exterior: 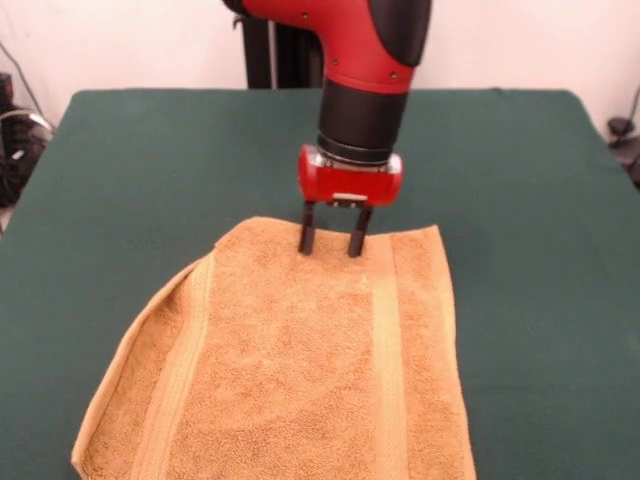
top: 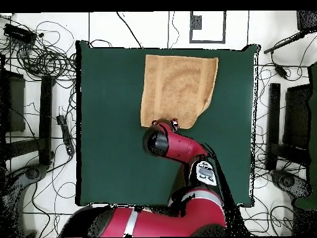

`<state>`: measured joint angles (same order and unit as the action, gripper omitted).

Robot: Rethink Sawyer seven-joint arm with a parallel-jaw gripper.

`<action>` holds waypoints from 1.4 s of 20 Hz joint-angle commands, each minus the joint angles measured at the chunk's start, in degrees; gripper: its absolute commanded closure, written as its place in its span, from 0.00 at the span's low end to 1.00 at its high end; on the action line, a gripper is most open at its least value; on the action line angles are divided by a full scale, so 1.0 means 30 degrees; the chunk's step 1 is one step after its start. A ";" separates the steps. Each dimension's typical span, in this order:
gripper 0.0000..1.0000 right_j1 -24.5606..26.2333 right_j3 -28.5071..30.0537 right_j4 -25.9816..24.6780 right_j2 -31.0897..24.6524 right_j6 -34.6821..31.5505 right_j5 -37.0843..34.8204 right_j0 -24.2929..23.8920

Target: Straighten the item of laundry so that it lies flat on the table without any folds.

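The item of laundry point(exterior: 300, 360), a golden-orange towel, lies on the green table point(exterior: 120, 150) and runs off the picture's bottom edge. Its far left corner is turned over onto itself, which leaves a slanted double edge there. A ribbed band runs down each side. My gripper point(exterior: 332, 243) stands open, upright over the towel's far edge. Both fingertips point(exterior: 306, 240) are at or on the cloth, with nothing between them. In the overhead view the towel point(top: 176, 87) lies at the table's point(top: 105, 124) top edge with one lower corner cut off slantwise. The arm mostly covers the gripper point(top: 171, 124) there.
Bare green cloth surrounds the towel to the left, right and far side in the front view. Tangled cables point(top: 43, 56) and black stands point(top: 272, 124) lie on the floor beside the table. The red arm point(top: 186, 149) reaches over the table's lower middle in the overhead view.
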<state>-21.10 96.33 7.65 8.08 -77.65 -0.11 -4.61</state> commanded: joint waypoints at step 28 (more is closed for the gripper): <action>0.00 0.2984 0.0492 0.6270 -0.1302 -0.6254 0.1608 0.4888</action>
<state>-17.80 96.38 22.52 13.53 -77.65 5.21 7.23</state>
